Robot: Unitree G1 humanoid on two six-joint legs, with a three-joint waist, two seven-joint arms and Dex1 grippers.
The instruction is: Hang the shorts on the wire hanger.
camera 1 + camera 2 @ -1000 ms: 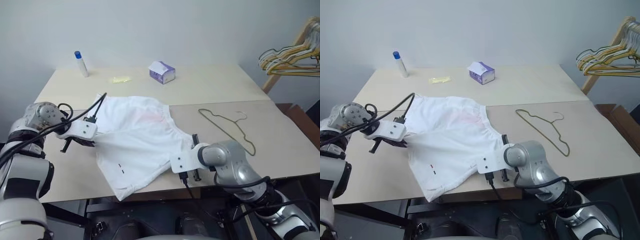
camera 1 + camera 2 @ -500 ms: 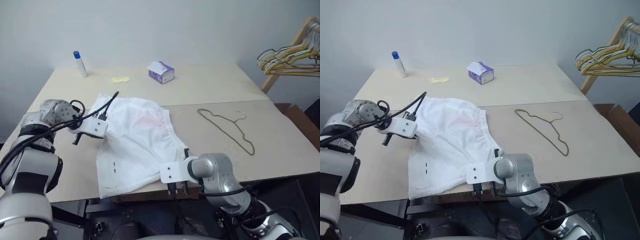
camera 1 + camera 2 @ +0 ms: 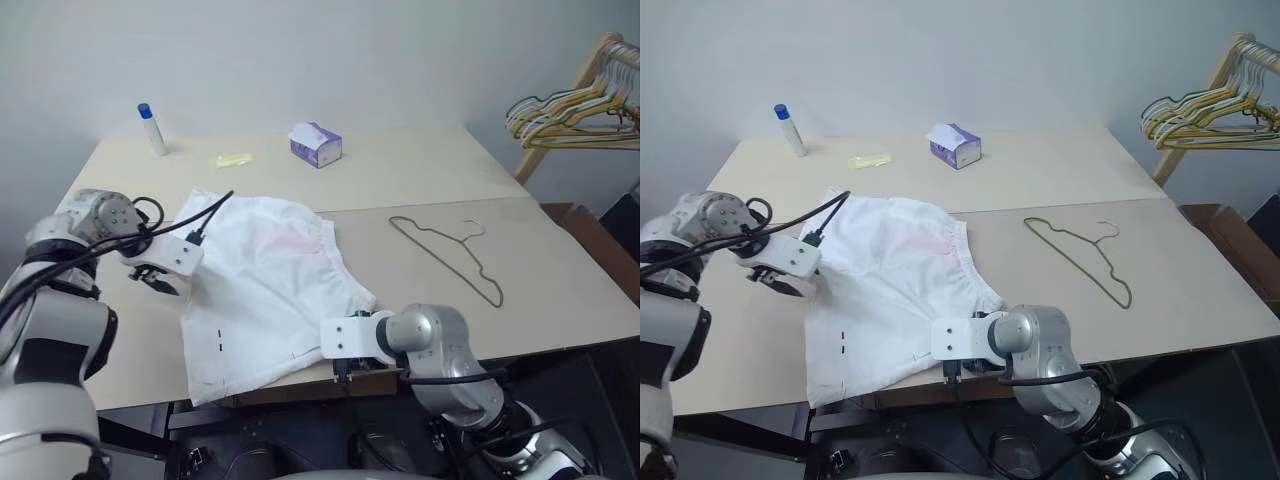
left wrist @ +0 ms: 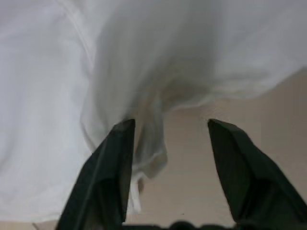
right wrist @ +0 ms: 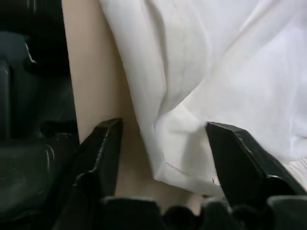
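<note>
No writing can be read on anything here; the small purple and white box [image 3: 316, 145] at the far side of the table [image 3: 560, 290] carries a print too small to make out. The table is a smooth, pale beige board with a seam running across it.

The shorts [image 3: 260, 285] lie spread on the table's near left part, thin white cloth, softly creased, with a gathered elastic waistband along the edge that faces the wire hanger [image 3: 447, 256]. A faint pink smudge shows near the middle, and tiny red and dark marks sit near the hem by the front edge, where one corner hangs just over the table's rim. The wire hanger lies flat to the right of the shorts, apart from them: a thin, dull olive-grey triangle with a small hooked top.

The left gripper [image 4: 168, 158] hangs over the left edge of the shorts, jaws apart, a fold of cloth bunched between them and lying against one black finger. The right gripper [image 5: 163, 158] is at the near hem by the table's front edge, jaws also apart, with the hem lying loose between them.

A white bottle [image 3: 151, 129] with a blue cap and a pale yellow scrap [image 3: 233, 160] lie at the far left. Bunched yellow and greenish hangers [image 3: 570, 105] hang on a wooden rack at the right.
</note>
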